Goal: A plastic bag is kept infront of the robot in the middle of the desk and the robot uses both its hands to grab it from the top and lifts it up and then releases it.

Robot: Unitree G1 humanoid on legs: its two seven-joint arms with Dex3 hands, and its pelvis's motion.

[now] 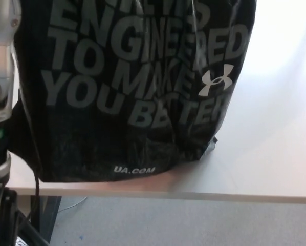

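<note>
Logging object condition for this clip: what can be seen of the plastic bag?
The plastic bag is black, glossy and creased, printed with grey block letters reading "ENGINEERED TO MAKE YOU BETTER", a white logo and "UA.COM" near its bottom edge. It fills most of the view, upright, its bottom near the desk's front edge. Its top is out of frame.

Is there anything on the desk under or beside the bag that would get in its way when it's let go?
Nothing visible does. The black plastic bag fills most of the head view, and the white desk showing to its right and along the near edge is bare. The desk directly behind the bag is hidden.
</note>
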